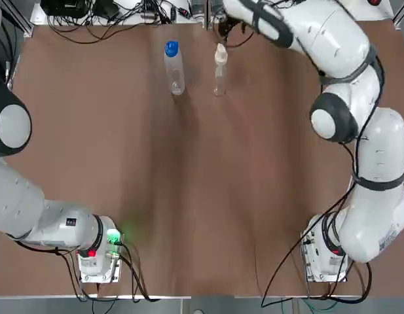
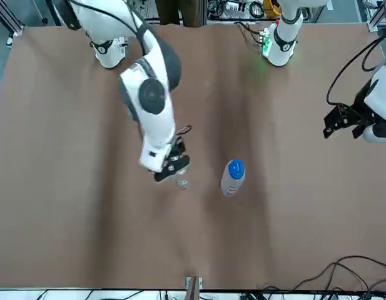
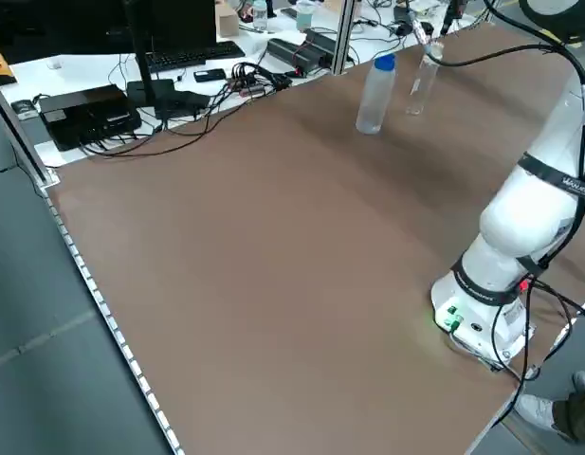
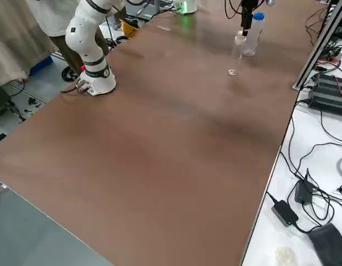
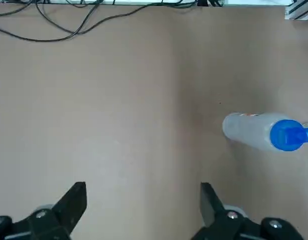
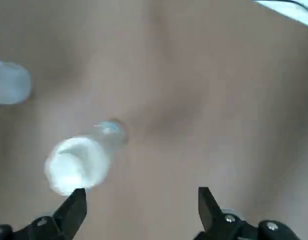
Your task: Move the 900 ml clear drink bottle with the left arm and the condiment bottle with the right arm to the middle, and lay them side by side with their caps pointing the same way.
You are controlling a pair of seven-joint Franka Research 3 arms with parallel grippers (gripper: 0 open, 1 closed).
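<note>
Right gripper (image 6: 140, 194), fingers apart, hovers over the upright condiment bottle (image 1: 219, 69), three o'clock of the drink bottle (image 1: 173, 69); centre the cap (image 6: 74, 170) before descending. Left gripper (image 5: 142, 189) hangs open.

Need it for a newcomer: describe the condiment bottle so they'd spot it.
On the brown table, near the edge farthest from the robot, two clear bottles stand upright. The condiment bottle is nearest the right gripper: slimmer, whitish cap, while the drink bottle has a blue one.
</note>
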